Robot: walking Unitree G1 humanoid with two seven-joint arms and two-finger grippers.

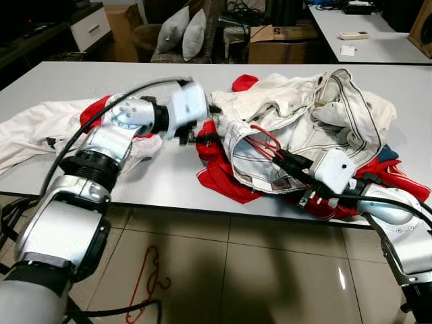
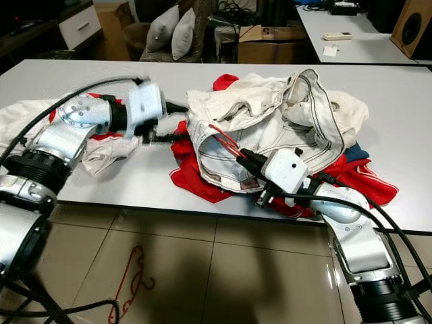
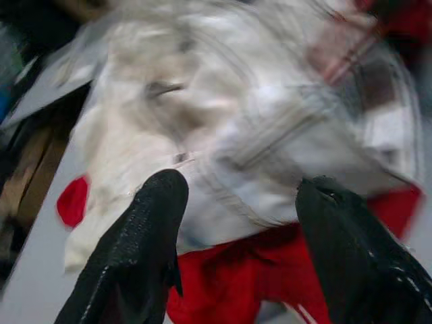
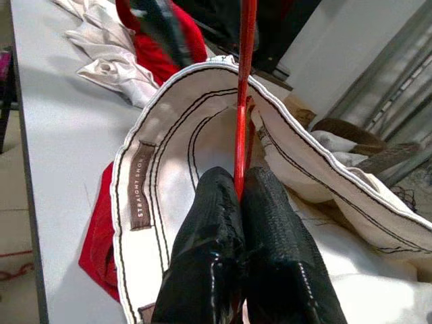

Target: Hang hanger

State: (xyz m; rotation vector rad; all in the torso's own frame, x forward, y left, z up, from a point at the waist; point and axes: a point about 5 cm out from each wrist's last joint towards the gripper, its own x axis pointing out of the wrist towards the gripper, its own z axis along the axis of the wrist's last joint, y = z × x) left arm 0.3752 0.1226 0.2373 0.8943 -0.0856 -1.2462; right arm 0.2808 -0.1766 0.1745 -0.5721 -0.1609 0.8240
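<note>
A thin red hanger sticks into the open waistband of white trousers, which lie crumpled on a grey table. My right gripper is shut on the hanger's wire at the near side of the pile. My left gripper is open at the left edge of the trousers, over a red garment, with nothing between its fingers. The left wrist view is blurred. The hanger's hook is hidden.
A white and red garment lies at the table's left end. Another red hanger lies on the tiled floor by the table's near edge. Behind stand a chair with cushions, a cardboard box and a second table.
</note>
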